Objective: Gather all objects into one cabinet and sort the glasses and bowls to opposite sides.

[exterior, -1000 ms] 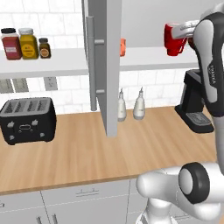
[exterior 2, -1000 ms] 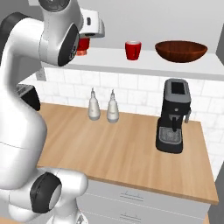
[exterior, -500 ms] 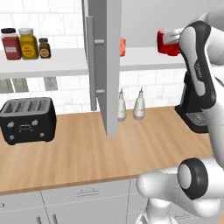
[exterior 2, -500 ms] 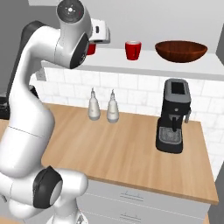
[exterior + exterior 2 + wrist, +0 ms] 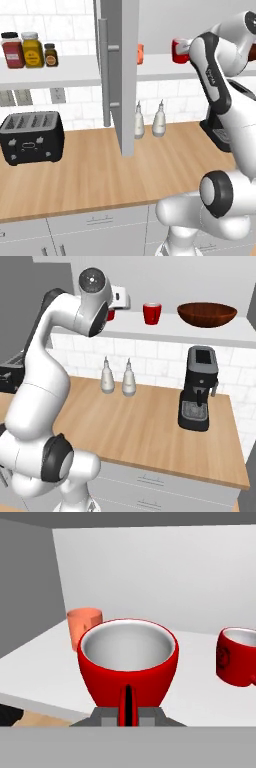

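1. Red and glossy, a handled cup (image 5: 128,662) sits right in front of the gripper (image 5: 128,712), its thin handle running down between the two fingers, which are closed on it. In the left base view the same cup (image 5: 179,50) is up at shelf height, partly hidden behind the arm.
2. Beyond the held cup and to its left in the hand view, a salmon-orange tumbler (image 5: 84,626) stands upright on the white shelf (image 5: 45,662), near the grey cabinet wall. In the left base view the tumbler (image 5: 140,53) peeks out just past the edge of the open grey cabinet door (image 5: 120,75).
3. To the right of the held cup, apart from it, a second red mug (image 5: 239,655) with a dark round emblem stands on the shelf; the right base view shows it (image 5: 151,313) upright too.
4. Further right of the gripper along the shelf, well apart, a wide dark brown bowl (image 5: 207,314) rests.
5. Below the gripper, on the wooden counter (image 5: 145,431), stand two white shaker bottles (image 5: 118,377) and a black coffee machine (image 5: 199,388).
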### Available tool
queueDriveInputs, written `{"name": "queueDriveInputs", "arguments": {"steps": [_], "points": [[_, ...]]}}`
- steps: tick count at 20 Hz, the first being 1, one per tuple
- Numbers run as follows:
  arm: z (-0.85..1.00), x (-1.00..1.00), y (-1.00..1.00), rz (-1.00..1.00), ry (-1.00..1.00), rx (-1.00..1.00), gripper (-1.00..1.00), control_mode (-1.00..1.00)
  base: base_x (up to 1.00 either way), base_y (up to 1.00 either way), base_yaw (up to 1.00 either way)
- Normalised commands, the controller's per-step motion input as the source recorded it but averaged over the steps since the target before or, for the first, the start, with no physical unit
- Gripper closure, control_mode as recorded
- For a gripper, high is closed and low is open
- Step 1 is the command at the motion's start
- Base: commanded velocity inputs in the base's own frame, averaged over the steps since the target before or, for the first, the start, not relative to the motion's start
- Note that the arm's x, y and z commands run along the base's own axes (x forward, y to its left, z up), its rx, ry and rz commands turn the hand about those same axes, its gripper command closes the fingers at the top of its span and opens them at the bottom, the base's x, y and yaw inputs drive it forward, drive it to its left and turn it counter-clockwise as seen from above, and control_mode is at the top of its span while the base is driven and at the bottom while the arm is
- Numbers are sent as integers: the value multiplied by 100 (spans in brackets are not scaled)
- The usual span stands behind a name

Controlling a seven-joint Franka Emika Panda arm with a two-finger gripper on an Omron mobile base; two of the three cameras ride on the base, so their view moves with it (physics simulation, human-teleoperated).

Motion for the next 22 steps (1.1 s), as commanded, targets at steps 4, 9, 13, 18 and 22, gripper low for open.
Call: {"name": "queueDriveInputs", "arguments": {"steps": [4, 9, 13, 18, 22], "points": [[-14, 52, -1, -1, 0, 0, 100, -100, 0, 0, 0], [-18, 45, 0, -1, 1, 0, 100, -100, 0, 0, 0], [-11, 35, 0, -1, 0, 0, 100, -100, 0, 0, 0], [-8, 11, 0, -1, 0, 0, 100, -100, 0, 0, 0], [-11, 0, 0, -3, 1, 0, 100, -100, 0, 0, 0]]}}
